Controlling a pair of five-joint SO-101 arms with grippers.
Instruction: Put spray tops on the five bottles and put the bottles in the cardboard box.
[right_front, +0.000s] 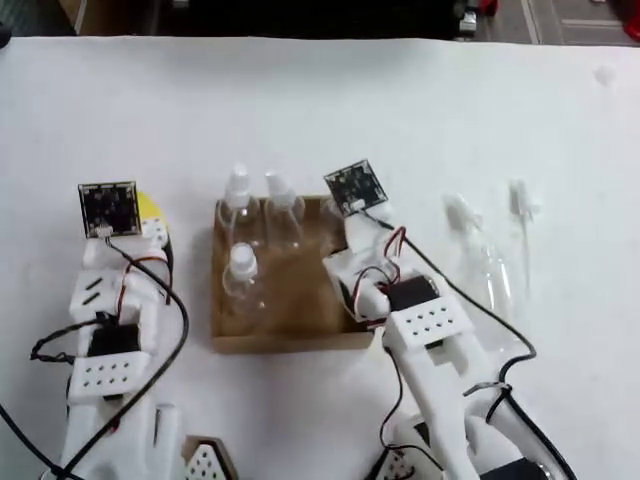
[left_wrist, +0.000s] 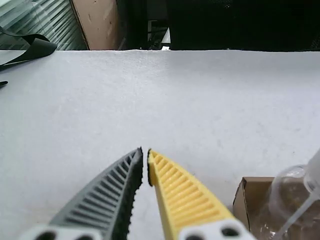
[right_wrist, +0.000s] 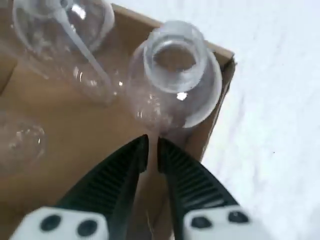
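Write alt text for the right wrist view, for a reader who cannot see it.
The right gripper, shut and empty, hangs over a cardboard box near a clear bottle with an open neck in the box's corner. A second clear bottle with a thin tube inside stands beside it.

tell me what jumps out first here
A cardboard box sits mid-scene, clear bottles standing in it. The right pincer hangs next to a corner bottle whose neck is open, no spray top. On the table right of the box lie another bottle and a loose spray top.
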